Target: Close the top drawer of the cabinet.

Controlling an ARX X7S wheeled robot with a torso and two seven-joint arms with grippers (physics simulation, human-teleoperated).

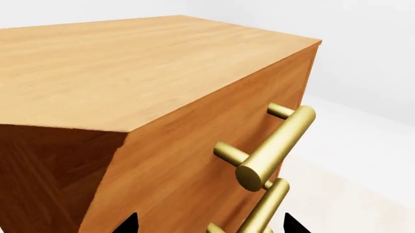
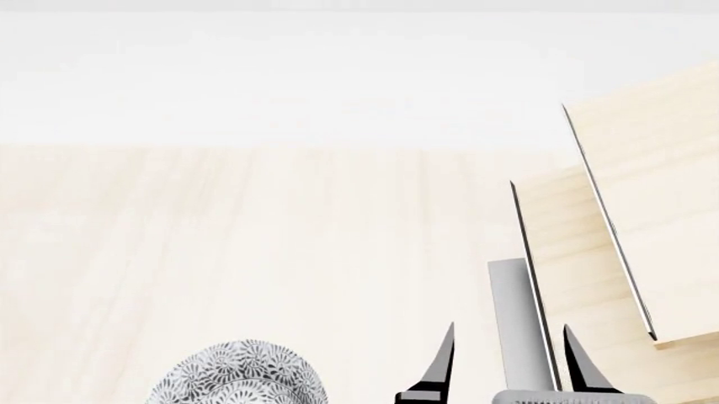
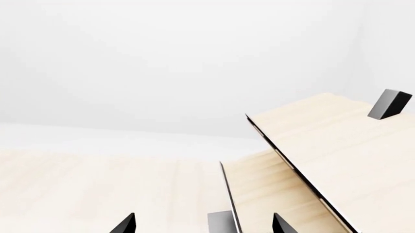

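The top drawer (image 1: 214, 141) is seen only in the left wrist view, where its orange-brown front runs from 12 toward 6 o'clock of the picture, under the flat top of the cabinet (image 1: 129, 68). No clear gap between the front and the cabinet body can be made out, so it cannot be told how far the drawer is out. The wood is smooth with fine grain; the brass bar handle (image 1: 275, 148) is a round, shiny cylinder on two short posts, and a second such handle (image 1: 263, 208) is seen just below it. The left end effector (image 1: 211, 225) is held spread, its two dark tips on either side of the lower handle, probably to line up for a push on the front. In the head view, the right end effector (image 2: 508, 362) is also spread, above the pale counter (image 2: 225, 252), near a slanted pale rack (image 2: 641, 210) at 3 o'clock. A patterned bowl (image 2: 236, 374) lies at 7 o'clock.
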